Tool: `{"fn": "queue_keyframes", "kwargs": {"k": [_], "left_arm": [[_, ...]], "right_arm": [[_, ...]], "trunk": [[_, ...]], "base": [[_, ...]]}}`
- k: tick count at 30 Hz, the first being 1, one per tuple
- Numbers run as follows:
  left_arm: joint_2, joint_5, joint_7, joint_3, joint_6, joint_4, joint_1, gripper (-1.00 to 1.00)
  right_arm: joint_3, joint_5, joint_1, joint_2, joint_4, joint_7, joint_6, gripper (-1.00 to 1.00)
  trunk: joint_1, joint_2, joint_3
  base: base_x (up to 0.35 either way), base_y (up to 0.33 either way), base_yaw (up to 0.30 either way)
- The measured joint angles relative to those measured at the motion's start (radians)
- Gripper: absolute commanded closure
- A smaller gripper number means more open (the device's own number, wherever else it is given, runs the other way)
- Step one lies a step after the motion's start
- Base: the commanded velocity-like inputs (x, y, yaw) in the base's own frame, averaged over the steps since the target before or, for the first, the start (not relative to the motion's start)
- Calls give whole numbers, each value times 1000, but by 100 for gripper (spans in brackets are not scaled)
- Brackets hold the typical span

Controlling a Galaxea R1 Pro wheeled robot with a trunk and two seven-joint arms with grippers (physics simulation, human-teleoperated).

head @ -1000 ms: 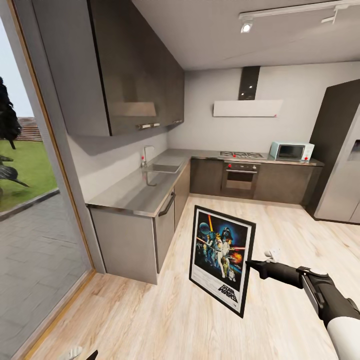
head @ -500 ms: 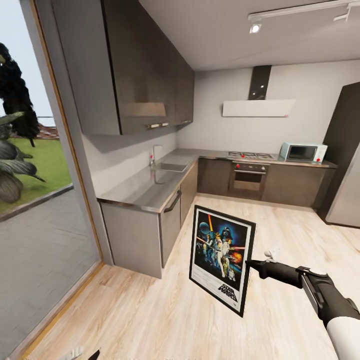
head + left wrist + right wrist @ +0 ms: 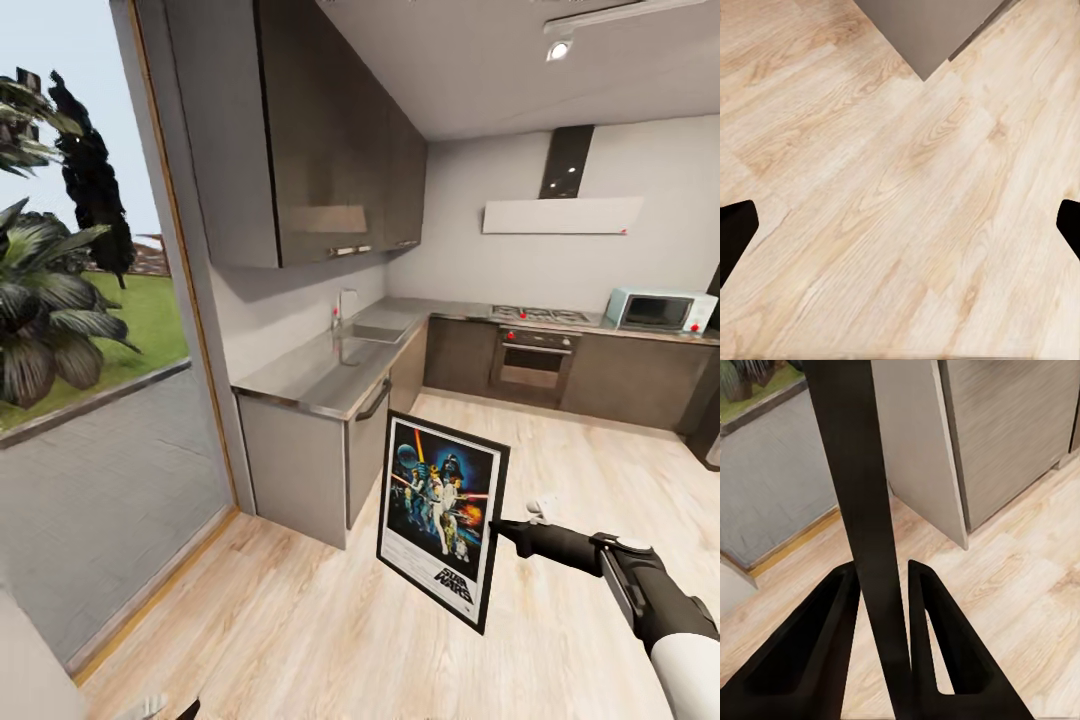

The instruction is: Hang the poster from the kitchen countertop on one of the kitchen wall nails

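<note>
The poster [image 3: 440, 518], a black-framed Star Wars print, hangs upright over the wood floor with my right gripper [image 3: 502, 527] shut on its right edge. In the right wrist view the frame's dark edge [image 3: 862, 510] runs between the two black fingers [image 3: 937, 637], seen edge-on. The kitchen countertop [image 3: 330, 370] is a grey metallic L with a sink [image 3: 378, 332] and tap, beyond the poster to the left. My left gripper [image 3: 900, 232] is open, its dark fingertips [image 3: 735, 232] wide apart over bare floor planks. Wall nails cannot be made out.
Dark wall cabinets [image 3: 330, 140] hang over the countertop. An oven [image 3: 533, 362], hob, hood [image 3: 560, 214] and teal microwave [image 3: 660, 310] line the far wall. A full-height window [image 3: 90, 400] with plants outside stands at left. Pale wood floor [image 3: 300, 640] spreads between me and the cabinets.
The whole view has swung left: cabinets, oven and microwave slid right and more window and garden show. The poster and right arm keep the same place in the picture.
</note>
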Motion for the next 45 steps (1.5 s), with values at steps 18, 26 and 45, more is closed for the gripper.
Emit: {"fn": "queue_keyframes", "kwargs": {"k": [18,26,45], "left_arm": [[0,0,0,0,0,0,0,-100],[0,0,0,0,0,0,0,-100],[0,0,0,1,0,0,0,-100]], "right_arm": [[2,-2,0,13,1,-83,3,100],[1,-2,0,13,-7,-83,3,100],[2,-3,0,15,-12,-85,3,100]], "trunk": [[0,0,0],[0,0,0],[0,0,0]], "base": [[-96,-112,254],[-94,-103,171],[-176,-192,213]]}}
